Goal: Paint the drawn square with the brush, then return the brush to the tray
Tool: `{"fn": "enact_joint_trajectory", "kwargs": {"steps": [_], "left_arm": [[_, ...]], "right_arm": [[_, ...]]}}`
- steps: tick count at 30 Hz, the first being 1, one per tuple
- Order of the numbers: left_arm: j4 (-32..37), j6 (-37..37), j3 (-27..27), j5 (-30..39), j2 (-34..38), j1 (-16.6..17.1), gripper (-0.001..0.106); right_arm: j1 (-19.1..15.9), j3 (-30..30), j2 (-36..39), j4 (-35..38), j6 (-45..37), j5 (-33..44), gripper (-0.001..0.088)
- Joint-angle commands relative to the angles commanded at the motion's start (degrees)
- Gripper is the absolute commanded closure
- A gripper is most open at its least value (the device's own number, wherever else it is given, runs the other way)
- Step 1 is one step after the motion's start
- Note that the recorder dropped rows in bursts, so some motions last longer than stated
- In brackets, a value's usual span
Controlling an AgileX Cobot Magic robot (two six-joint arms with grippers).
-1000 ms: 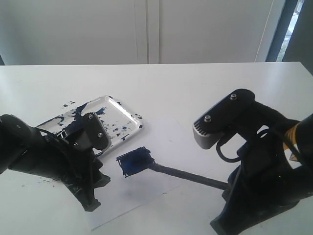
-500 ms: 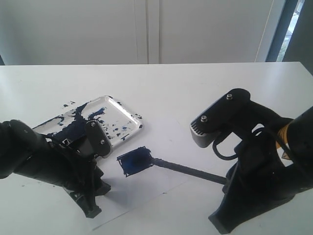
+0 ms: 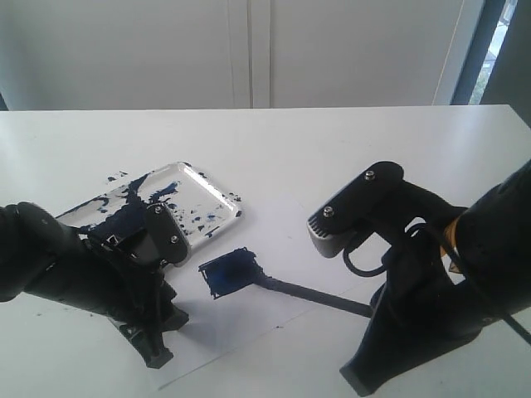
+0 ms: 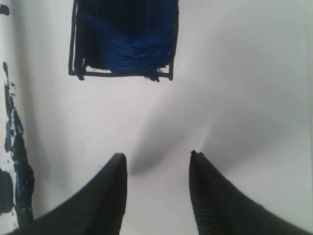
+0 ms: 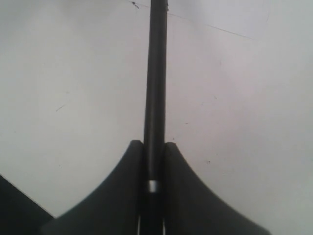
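- The brush (image 5: pixel 156 73) is pinched in the right gripper (image 5: pixel 154 147). Both fingers press hard against its black shaft with no gap showing. The shaft runs straight out ahead of them over the white paper (image 3: pixel 286 240).
- Over the last second the right arm has crept in toward the drawn square (image 3: pixel 230 274). Its wrist housing (image 3: pixel 357 211) has slid leftward in the exterior view, so less bare shaft shows between arm and square than before.
- The brush's far end has hardly shifted and lies at the side of the square that faces the right arm. The dark tip merges with the blue there, so I cannot say for certain that the bristles are on the paper, though they probably are.
- The left gripper (image 4: pixel 157 159) has its fingers apart with nothing between them, and sits low over the paper just short of the square. It sank a little at first and has kept still for the last half second. My guess is that it is just waiting.
- In the left wrist view the square is filled with deep blue. A pale sliver is left along the outline edge nearest that gripper.
- The small inward move reads as a short finishing stroke, so the painting looks nearly done.
- The tray (image 3: pixel 222 197), smeared with paint, lies just beyond the square, and the brush is not yet back on it.
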Motion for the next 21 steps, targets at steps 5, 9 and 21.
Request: {"fn": "enact_joint_trajectory", "kwargs": {"steps": [5,9,21], "left_arm": [[0.0,0.0,0.0,-0.1,0.0,0.0,0.058],[0.0,0.0,0.0,-0.1,0.0,0.0,0.058],[0.0,0.0,0.0,-0.1,0.0,0.0,0.058]], "right_arm": [[0.0,0.0,0.0,-0.1,0.1,0.6,0.0868],[0.0,0.0,0.0,-1.1,1.1,0.7,0.0868],[0.0,-0.1,0.0,-2.0,1.2,-4.0,0.0868]]}}
